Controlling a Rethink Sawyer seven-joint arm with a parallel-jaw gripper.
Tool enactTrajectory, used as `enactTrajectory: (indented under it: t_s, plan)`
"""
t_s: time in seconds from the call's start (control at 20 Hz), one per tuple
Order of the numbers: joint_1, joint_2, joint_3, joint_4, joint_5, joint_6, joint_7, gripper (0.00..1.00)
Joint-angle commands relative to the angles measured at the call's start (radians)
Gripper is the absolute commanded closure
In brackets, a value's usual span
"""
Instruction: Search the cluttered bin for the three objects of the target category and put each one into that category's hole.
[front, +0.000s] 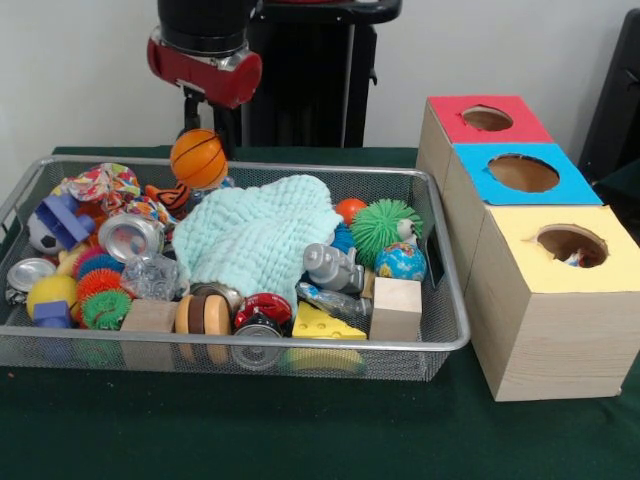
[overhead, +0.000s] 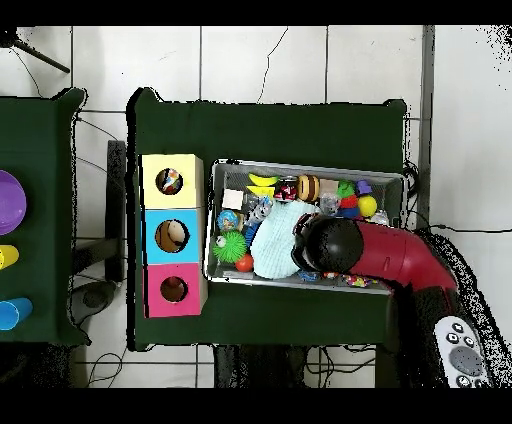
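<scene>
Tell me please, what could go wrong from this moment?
1. The basketball hangs under the hand above the bin; if the grip is weak, it may drop back into the clutter.
2. The mint cloth covers the bin's middle, so other target objects may stay hidden beneath it.

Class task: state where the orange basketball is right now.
In the front view, the orange basketball hangs just under the arm, above the wire bin's far left part, over the mint cloth's left edge.
</scene>
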Motion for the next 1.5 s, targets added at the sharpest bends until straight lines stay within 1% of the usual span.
enactTrajectory:
  t_s: [0.05,0.2,0.45,0.8,0.95,1.1,1.35,1.5]
  plan:
    - [0.092,0.008,-0.106,0.102,0.107,-0.075,0.364,1.00]
    - [0.136,-0.016,-0.133,0.135,0.149,-0.072,0.374,1.00]
    - [0.218,-0.053,-0.191,0.153,0.204,-0.036,0.401,1.00]
    - [0.325,-0.140,-0.254,0.191,0.289,0.067,0.438,1.00]
    - [0.366,-0.157,-0.278,0.197,0.316,0.093,0.454,1.00]
    - [0.429,-0.173,-0.318,0.200,0.338,0.112,0.500,1.00]
    - [0.500,-0.205,-0.359,0.223,0.390,0.145,0.540,1.00]
    - [0.546,-0.213,-0.388,0.240,0.405,0.133,0.562,1.00]
